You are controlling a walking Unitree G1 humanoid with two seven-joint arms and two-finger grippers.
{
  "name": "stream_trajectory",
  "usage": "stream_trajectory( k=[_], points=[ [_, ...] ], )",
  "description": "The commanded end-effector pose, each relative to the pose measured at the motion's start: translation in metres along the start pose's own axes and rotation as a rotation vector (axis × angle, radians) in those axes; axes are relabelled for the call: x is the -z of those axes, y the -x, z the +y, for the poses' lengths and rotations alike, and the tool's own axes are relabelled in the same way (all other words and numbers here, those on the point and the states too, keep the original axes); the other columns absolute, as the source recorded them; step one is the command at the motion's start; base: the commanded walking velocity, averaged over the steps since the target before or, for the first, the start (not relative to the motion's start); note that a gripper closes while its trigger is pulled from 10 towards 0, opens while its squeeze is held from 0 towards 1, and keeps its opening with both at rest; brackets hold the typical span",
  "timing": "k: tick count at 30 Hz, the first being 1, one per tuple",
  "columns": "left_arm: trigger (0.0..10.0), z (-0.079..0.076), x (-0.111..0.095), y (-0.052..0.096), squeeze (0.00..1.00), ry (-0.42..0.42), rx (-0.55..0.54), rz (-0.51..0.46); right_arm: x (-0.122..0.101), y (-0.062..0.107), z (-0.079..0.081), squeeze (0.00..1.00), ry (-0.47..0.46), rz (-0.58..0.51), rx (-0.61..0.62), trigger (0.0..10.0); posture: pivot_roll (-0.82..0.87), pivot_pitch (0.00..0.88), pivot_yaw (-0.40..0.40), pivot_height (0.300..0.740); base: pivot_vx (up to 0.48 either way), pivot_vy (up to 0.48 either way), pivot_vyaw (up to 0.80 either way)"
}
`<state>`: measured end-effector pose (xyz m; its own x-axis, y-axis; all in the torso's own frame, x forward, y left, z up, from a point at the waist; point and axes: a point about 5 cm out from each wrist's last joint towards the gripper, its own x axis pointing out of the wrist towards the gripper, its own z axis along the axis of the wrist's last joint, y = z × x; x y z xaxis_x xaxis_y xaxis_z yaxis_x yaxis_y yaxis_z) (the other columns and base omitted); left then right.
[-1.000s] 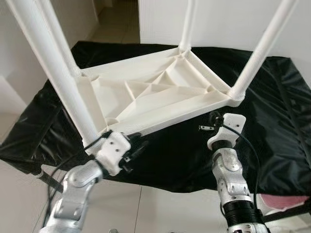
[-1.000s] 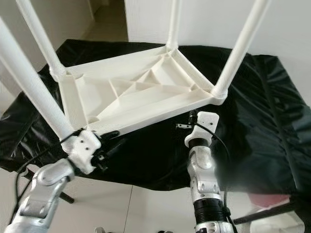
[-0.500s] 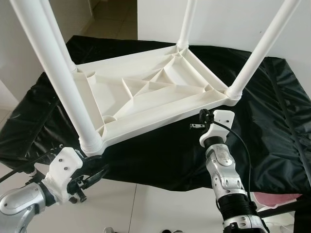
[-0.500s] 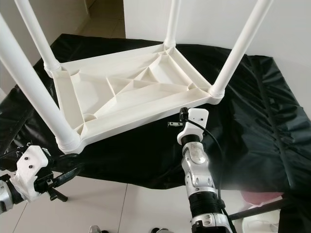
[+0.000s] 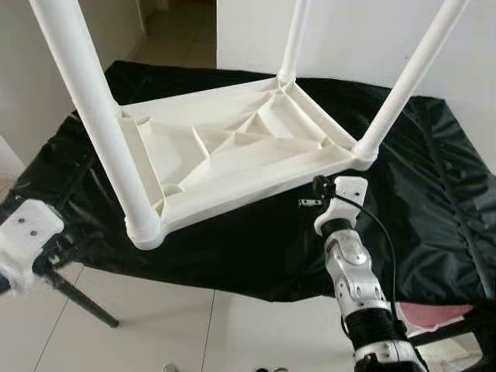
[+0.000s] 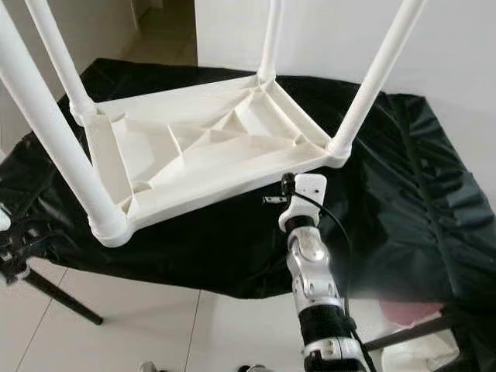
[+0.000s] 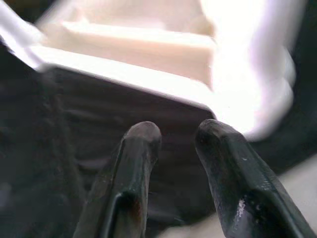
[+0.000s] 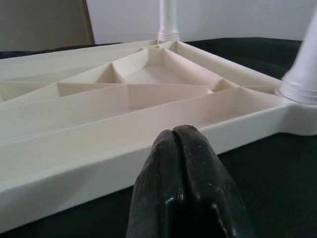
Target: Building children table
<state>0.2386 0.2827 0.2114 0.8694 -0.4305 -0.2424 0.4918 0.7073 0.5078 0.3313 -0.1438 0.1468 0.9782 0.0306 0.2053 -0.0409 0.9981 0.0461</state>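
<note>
A white plastic children's table (image 5: 232,147) lies upside down on a black cloth (image 5: 434,201), its legs pointing up. The near-left leg (image 5: 93,116) and near-right leg (image 5: 403,85) stand in their corner sockets. My left gripper (image 5: 66,249) is low at the far left, away from the table's near-left corner. In the left wrist view its fingers (image 7: 141,136) stand apart with nothing between them, facing that corner. My right gripper (image 5: 322,186) hovers just before the table's near rim by the right corner. In the right wrist view its fingertips (image 8: 176,133) are pressed together, empty.
The black cloth hangs over the front edge of the support. A thin black strut (image 5: 77,298) slants to the tiled floor (image 5: 194,325) at lower left. Something pink (image 5: 442,318) lies at lower right. A white wall (image 5: 356,31) stands behind.
My left arm has drawn back from the near-left corner, out to the left. The right arm has stayed by the near rim. The view has shifted slightly.
</note>
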Motion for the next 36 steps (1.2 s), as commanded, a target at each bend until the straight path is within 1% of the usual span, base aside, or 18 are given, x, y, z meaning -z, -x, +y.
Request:
stream_trajectory(
  k=[1, 2, 4, 5, 8, 12, 13, 17, 20, 24, 26, 28, 29, 31, 32, 33, 34, 36],
  points=[
    [10.0, 0.006, 0.0, -0.008, 0.0, 0.032, -0.191, -0.034, 0.001, 0.0, -0.001, 0.0, -0.001, -0.006, 0.003, 10.0, 0.08, 0.074, -0.036, 0.74, 0.0, 0.0, 0.0],
    [10.0, 0.006, 0.0, -0.008, 0.0, 0.032, -0.191, -0.034, 0.001, 0.0, -0.001, 0.0, -0.001, -0.006, 0.003, 10.0, 0.08, 0.074, -0.036, 0.74, 0.0, 0.0, 0.0],
    [10.0, 0.002, -0.005, -0.021, 0.0, 0.058, -0.216, -0.085, 0.0, 0.0, -0.001, 0.0, -0.001, -0.01, 0.009, 10.0, 0.08, 0.074, -0.036, 0.74, 0.0, 0.0, 0.0],
    [10.0, 0.002, -0.005, -0.021, 0.0, 0.058, -0.216, -0.085, 0.0, 0.0, -0.001, 0.0, -0.001, -0.01, 0.009, 10.0, 0.08, 0.074, -0.036, 0.74, 0.0, 0.0, 0.0],
    [10.0, -0.005, -0.006, -0.036, 0.0, 0.087, -0.222, -0.112, 0.0, 0.001, -0.004, 0.0, 0.0, -0.014, 0.019, 10.0, 0.06, 0.07, -0.024, 0.74, 0.0, 0.0, 0.0],
    [10.0, -0.007, -0.007, -0.043, 0.0, 0.102, -0.236, -0.125, 0.0, 0.002, -0.005, 0.0, 0.002, -0.015, 0.025, 10.0, 0.06, 0.071, -0.023, 0.74, 0.0, 0.0, 0.0],
    [10.0, -0.008, -0.008, -0.047, 0.0, 0.122, -0.243, -0.137, 0.0, 0.003, -0.006, 0.0, 0.003, -0.014, 0.028, 10.0, 0.05, 0.073, -0.022, 0.74, 0.0, 0.0, 0.0],
    [10.0, -0.017, -0.012, -0.056, 0.0, 0.14, -0.216, -0.164, 0.001, 0.004, -0.007, 0.0, 0.005, -0.013, 0.032, 10.0, 0.05, 0.075, -0.023, 0.74, 0.0, 0.0, 0.0],
    [10.0, -0.021, -0.013, -0.058, 0.0, 0.14, -0.195, -0.171, 0.001, 0.004, -0.007, 0.0, 0.005, -0.012, 0.033, 10.0, 0.05, 0.077, -0.023, 0.74, 0.0, 0.0, 0.0],
    [10.0, -0.046, -0.017, -0.066, 0.0, 0.188, -0.096, -0.216, 0.001, 0.004, -0.007, 0.0, 0.006, -0.012, 0.034, 10.0, 0.05, 0.08, -0.025, 0.74, 0.0, 0.0, 0.0],
    [10.0, -0.05, -0.017, -0.068, 0.0, 0.197, -0.081, -0.223, 0.001, 0.004, -0.007, 0.0, 0.006, -0.012, 0.034, 10.0, 0.05, 0.08, -0.025, 0.74, 0.0, 0.0, 0.0],
    [10.0, -0.064, -0.022, -0.071, 0.0, 0.212, -0.028, -0.255, 0.001, 0.003, -0.007, 0.0, 0.005, -0.011, 0.034, 10.0, 0.05, 0.081, -0.025, 0.74, 0.0, 0.0, 0.0],
    [10.0, -0.064, -0.022, -0.071, 0.0, 0.212, -0.028, -0.255, 0.001, 0.003, -0.007, 0.0, 0.005, -0.011, 0.034, 10.0, 0.05, 0.081, -0.025, 0.74, 0.0, 0.0, 0.0],
    [10.0, -0.077, -0.026, -0.076, 0.0, 0.231, 0.016, -0.274, 0.001, 0.003, -0.006, 0.0, 0.004, -0.011, 0.036, 10.0, 0.05, 0.084, -0.024, 0.74, 0.0, 0.0, 0.0],
    [10.0, -0.077, -0.026, -0.076, 0.0, 0.231, 0.016, -0.274, 0.001, 0.003, -0.006, 0.0, 0.004, -0.011, 0.036, 10.0, 0.05, 0.084, -0.024, 0.74, 0.0, 0.0, 0.0],
    [10.0, -0.084, -0.027, -0.078, 0.0, 0.243, 0.041, -0.278, 0.001, 0.002, -0.006, 0.0, 0.003, -0.011, 0.038, 10.0, 0.05, 0.084, -0.024, 0.74, 0.0, 0.0, 0.0],
    [10.0, -0.084, -0.027, -0.078, 0.0, 0.243, 0.041, -0.278, 0.001, 0.002, -0.006, 0.0, 0.003, -0.011, 0.038, 10.0, 0.05, 0.084, -0.024, 0.74, 0.0, 0.0, 0.0],
    [10.0, -0.105, -0.032, -0.082, 0.0, 0.258, 0.137, -0.302, 0.001, 0.002, -0.007, 0.0, 0.004, -0.01, 0.041, 10.0, 0.05, 0.087, -0.019, 0.74, 0.0, 0.0, 0.0]
  ],
)
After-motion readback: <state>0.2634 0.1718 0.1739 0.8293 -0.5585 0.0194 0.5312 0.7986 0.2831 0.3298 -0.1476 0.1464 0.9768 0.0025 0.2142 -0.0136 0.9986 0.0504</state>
